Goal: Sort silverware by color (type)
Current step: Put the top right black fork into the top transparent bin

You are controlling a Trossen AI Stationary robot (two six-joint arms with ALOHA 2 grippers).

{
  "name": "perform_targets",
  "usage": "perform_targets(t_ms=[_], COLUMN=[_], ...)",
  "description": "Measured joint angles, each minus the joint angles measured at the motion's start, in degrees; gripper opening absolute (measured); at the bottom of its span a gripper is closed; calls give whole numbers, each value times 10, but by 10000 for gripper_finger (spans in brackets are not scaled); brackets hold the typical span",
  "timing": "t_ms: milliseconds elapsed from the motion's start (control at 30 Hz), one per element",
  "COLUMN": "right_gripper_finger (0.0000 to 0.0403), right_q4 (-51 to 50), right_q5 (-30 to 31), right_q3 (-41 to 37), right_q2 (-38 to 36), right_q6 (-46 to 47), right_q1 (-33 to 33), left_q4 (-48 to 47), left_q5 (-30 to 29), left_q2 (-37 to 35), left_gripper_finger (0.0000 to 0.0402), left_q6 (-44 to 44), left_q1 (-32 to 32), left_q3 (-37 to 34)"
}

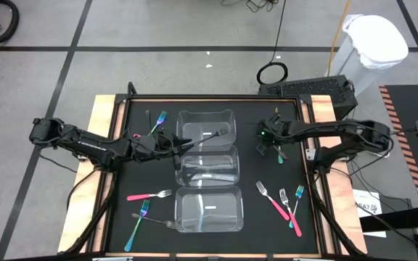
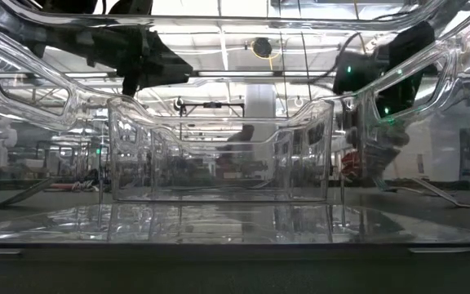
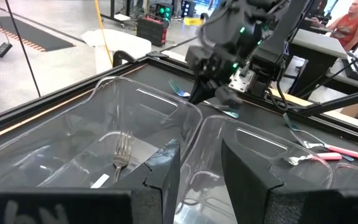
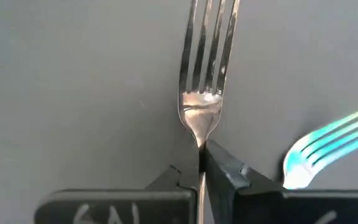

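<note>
right gripper (image 4: 202,163): pinched tight on a shiny silver fork (image 4: 205,74) at its thin neck
left gripper (image 3: 199,163): fingers partly apart, holding nothing, over clear plastic bins (image 3: 104,118)

Some readable text: printed characters on a white paper, handwritten marks on the grippers

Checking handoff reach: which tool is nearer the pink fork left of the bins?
Left. The left tool sits at the bins' left edge, just up-table from the pink fork. The right tool is across the bins, shut on a silver fork.
</note>
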Motion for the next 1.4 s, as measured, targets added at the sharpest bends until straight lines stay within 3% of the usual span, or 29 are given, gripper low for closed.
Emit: perform_targets(t_ms=[533,767,1033,1400], right_gripper_finger=[10,10,11,11], right_q4=[133,183,278,411], right_q5=[-1,-4,-88,-178], right_q3=[0,1,1,2], right_q2=[-159,-207,-210,-196], right_q6=[-67,-105,-185,-269], right_q1=[104,163,213,265], left_q4=[-4,13,48,118], left_q5=[6,41,56,150], left_q2=[0,0,0,8], left_gripper_finger=[118,118,118,118], left_q6=[-1,-1,-1,32], left_q1=[-1,-1,-12,-45], left_q3=[0,0,0,0])
